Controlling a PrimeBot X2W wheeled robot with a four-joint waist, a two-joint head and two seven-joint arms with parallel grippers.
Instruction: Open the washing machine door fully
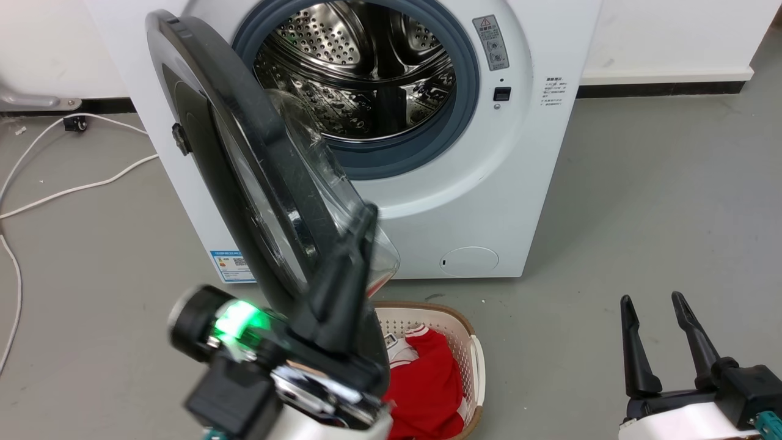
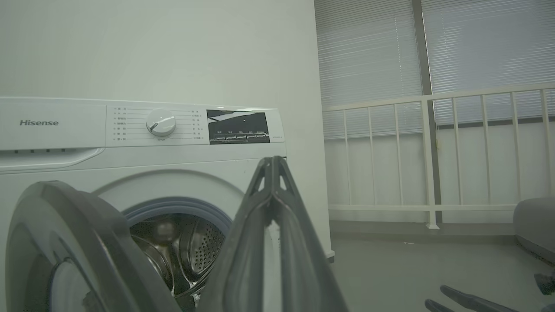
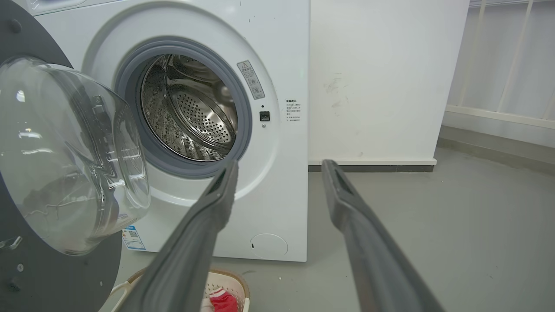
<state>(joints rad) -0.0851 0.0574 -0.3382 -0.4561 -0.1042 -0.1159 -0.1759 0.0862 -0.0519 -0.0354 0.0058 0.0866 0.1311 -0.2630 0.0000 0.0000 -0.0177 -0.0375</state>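
Observation:
The washing machine door (image 1: 244, 165) is glossy black with a bulging clear glass bowl (image 3: 65, 160). It stands swung out from the white machine (image 1: 525, 153), roughly edge-on in the head view, with the steel drum (image 1: 360, 67) exposed. My left gripper (image 1: 369, 214) is shut with nothing in it. Its fingers are in the air, only overlapping the bowl side of the door in the head view. In the left wrist view the shut left gripper (image 2: 272, 161) rises just right of the door (image 2: 65, 225). My right gripper (image 1: 652, 299) is open and low at the right, well away from the door, also seen as the right gripper (image 3: 281, 167).
A beige laundry basket (image 1: 452, 330) holding red cloth (image 1: 427, 385) sits on the floor directly under the door and my left arm. White cables (image 1: 61, 189) trail over the grey floor at the left. A white railing (image 2: 433, 151) stands to the machine's right.

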